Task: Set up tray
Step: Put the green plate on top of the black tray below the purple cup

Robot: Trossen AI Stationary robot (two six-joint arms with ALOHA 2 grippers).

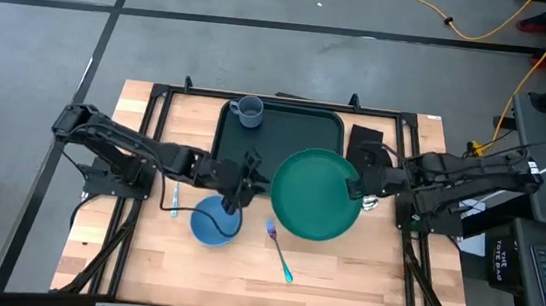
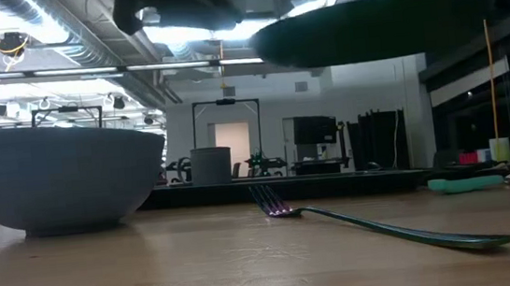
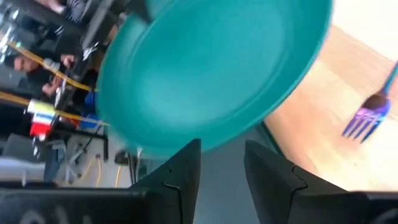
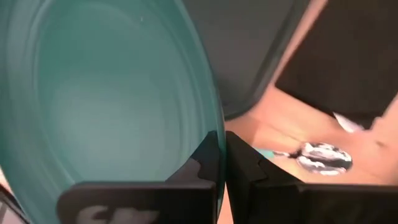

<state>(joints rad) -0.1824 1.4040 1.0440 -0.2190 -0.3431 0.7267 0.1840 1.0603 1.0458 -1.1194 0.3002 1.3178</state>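
The dark green tray [image 1: 279, 139] lies at the table's far middle, with a grey cup [image 1: 249, 111] standing in its far left corner. A round green plate [image 1: 315, 195] hangs in the air over the tray's near right corner, and shows aloft in the low view as plate [image 2: 375, 23]. My right gripper [image 1: 353, 189] is shut on the plate's right rim. My left gripper [image 1: 242, 192] hovers open above the blue bowl [image 1: 212, 221], just left of the plate and touching nothing. Its fingers [image 3: 186, 168] face the plate [image 3: 205, 74]. My right gripper [image 4: 221, 140] pinches the plate's rim [image 4: 208, 124] on the plate's right side between its two fingers, one on the upper face and one beneath. The fingers come in steeply downward from the table's right. The plate is lifted clear of tray and table, close to level.
A fork [image 1: 279, 251] lies on the wood near the plate's near edge, shown in the low view as fork [image 2: 376, 230]. A black napkin [image 1: 365, 139] and a spoon [image 1: 369, 205] sit right of the tray. A thin blue utensil [image 1: 174, 202] lies left of the bowl.
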